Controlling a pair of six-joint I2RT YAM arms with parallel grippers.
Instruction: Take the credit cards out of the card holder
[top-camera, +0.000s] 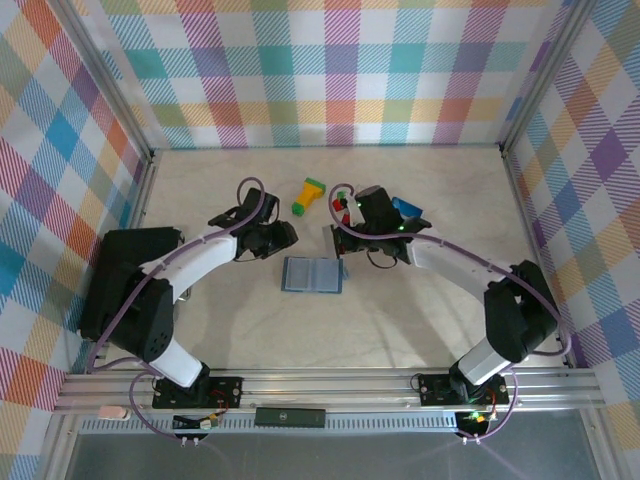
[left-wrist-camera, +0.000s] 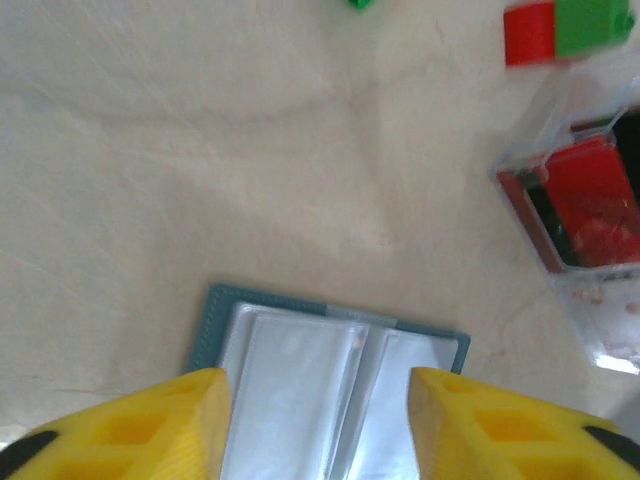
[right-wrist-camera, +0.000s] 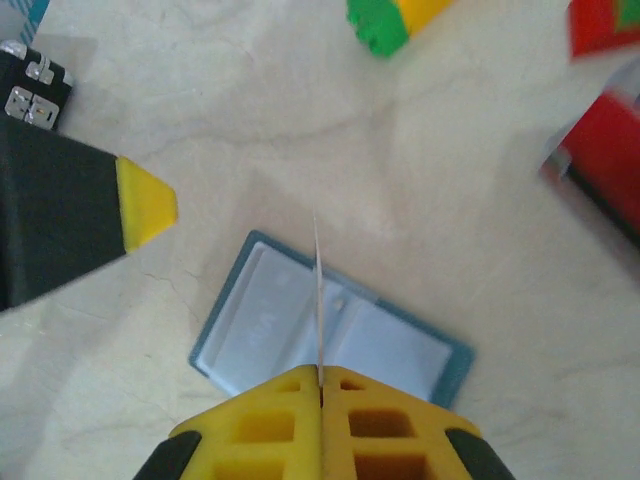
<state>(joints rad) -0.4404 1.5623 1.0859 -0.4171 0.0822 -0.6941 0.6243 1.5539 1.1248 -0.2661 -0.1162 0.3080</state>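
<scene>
The card holder (top-camera: 312, 274) has a slate-blue border and pale, milky-clear sleeves. The worktop (top-camera: 420, 330) is cream with faint marbled veining. The walls (top-camera: 340, 70) carry a pastel plaid of pink, teal, yellow, purple and orange. The left tool (left-wrist-camera: 318, 400) and right tool (right-wrist-camera: 321, 385) are bright yellow with black patches, and the arms (top-camera: 450, 265) are white and black. The pale grey card (right-wrist-camera: 318, 290), seen edge-on, looks almost white. The block (top-camera: 309, 196) is yellow and green, the blue card (top-camera: 407, 207) bright blue, the cubes (left-wrist-camera: 565, 30) red and green, and the red card (left-wrist-camera: 590, 190) glossy red.

Bare tabletop (top-camera: 300, 335) before card holder (top-camera: 312, 274)
</scene>
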